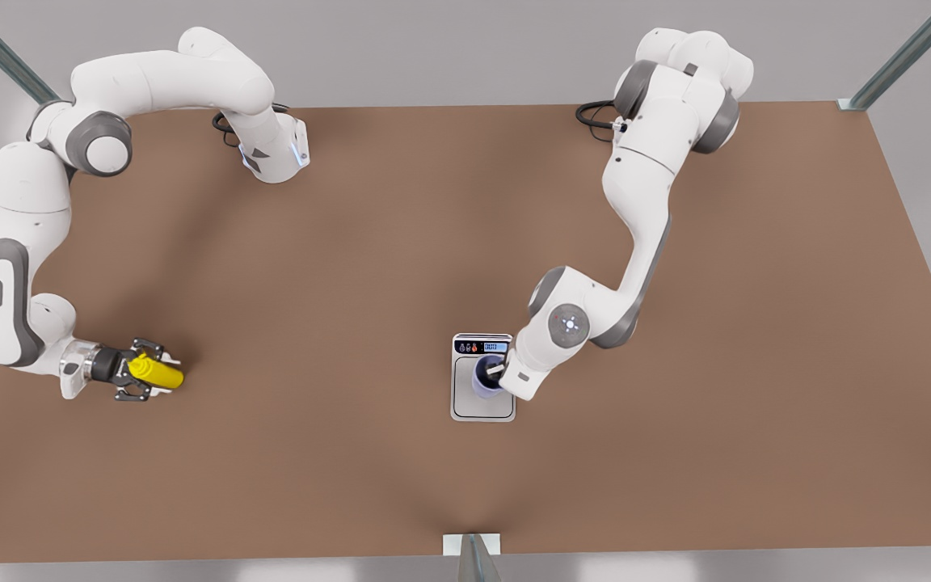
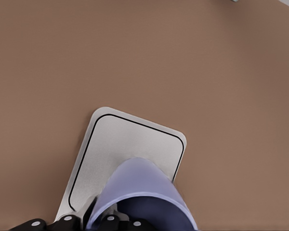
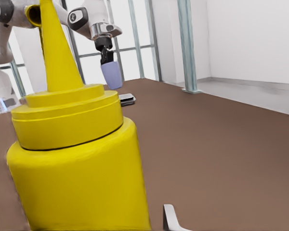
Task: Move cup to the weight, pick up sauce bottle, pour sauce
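Left claw (image 1: 496, 370) gripping cup (image 1: 485, 378) above weight (image 1: 482, 411); right claw (image 1: 142, 370) at sauce bottle (image 1: 156, 371) near desk (image 1: 352, 267) edge.

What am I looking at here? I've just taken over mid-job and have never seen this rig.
These are two white robot arms at a brown table, shown in a simulation. The large picture looks down from above. The other two come from cameras on the arms' wrists.

The left arm is on the front view's right. Its left tool grips a lavender cup and holds it just above a silver kitchen scale, not yet set down.

The right arm is on the front view's left. Its right tool is at a yellow sauce bottle. I cannot tell whether it grips the bottle yet.
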Motion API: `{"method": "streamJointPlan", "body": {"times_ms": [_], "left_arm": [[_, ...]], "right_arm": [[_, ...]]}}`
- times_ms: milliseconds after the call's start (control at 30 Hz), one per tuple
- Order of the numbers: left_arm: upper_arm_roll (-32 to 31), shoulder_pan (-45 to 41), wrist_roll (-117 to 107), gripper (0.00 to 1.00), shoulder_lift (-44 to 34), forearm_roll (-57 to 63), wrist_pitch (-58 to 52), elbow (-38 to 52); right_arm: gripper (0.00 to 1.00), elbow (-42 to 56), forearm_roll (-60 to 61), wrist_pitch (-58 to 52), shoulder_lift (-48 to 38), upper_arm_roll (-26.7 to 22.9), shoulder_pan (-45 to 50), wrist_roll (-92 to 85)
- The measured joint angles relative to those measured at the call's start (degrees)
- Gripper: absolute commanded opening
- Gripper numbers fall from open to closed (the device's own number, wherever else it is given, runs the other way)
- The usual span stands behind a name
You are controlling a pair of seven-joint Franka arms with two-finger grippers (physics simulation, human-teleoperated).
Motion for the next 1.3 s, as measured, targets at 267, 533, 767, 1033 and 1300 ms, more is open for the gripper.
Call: {"method": "streamJointPlan", "body": {"times_ms": [267, 533, 767, 1033, 1300], "left_arm": [[0.1, 0.0, 0.3, 1.00, 0.0, -1.6, 0.0, 0.0], [0.7, 4.2, -3.1, 1.00, -9.2, -2.0, -17.0, 0.2], [-0.2, 29.0, 27.4, 1.00, -17.1, 0.3, -47.5, 12.6], [0.2, 28.4, 31.2, 1.00, -34.0, 11.7, -34.0, -11.2], [0.2, 28.5, 31.2, 1.00, -33.8, 13.0, -34.0, -11.1]], "right_arm": [[0.47, 0.3, -2.3, 0.3, -3.7, 0.3, 2.1, 2.5], [0.47, 3.1, -14.7, 2.7, -20.8, 2.4, 16.9, 28.7], [0.48, 3.2, -27.1, 11.6, -29.9, 2.4, 34.7, 54.1], [0.48, 3.2, -42.0, 17.8, -30.2, 2.3, 48.8, 70.3], [0.48, 3.6, -49.4, 21.9, -30.2, 2.1, 60.4, 83.2]]}}
